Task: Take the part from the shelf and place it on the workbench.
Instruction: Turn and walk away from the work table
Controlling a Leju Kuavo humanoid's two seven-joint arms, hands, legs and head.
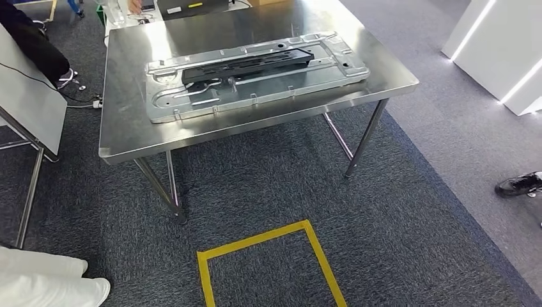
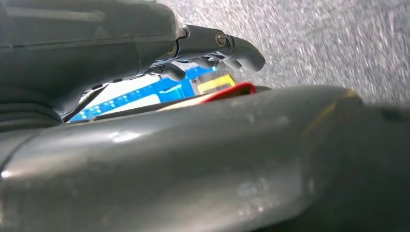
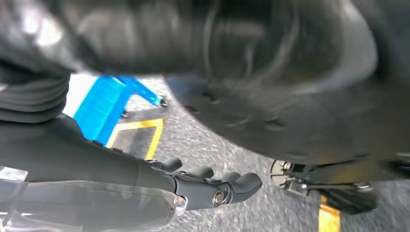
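A steel workbench (image 1: 128, 131) stands ahead of me. A large silver pressed-metal panel (image 1: 192, 105) lies flat on it, and a long black part (image 1: 249, 64) rests on top of the panel. In the left wrist view my left hand (image 2: 227, 48) hangs over grey carpet, fingers stretched out and nothing between them and the thick grey thumb (image 2: 193, 159). A blue shelf frame (image 2: 159, 89) shows in the gap. In the right wrist view my right hand (image 3: 217, 186) hangs with its dark fingers slightly bent and apart, holding nothing. The blue shelf frame (image 3: 104, 108) shows behind it.
A yellow tape square (image 1: 268, 256) marks the carpet between me and the bench. A person's black shoe (image 1: 519, 184) is at the right edge, and white-clad feet (image 1: 51, 284) at the lower left. A tilted white board on a stand (image 1: 25, 96) is on the left, white lit walls (image 1: 505, 45) at the right.
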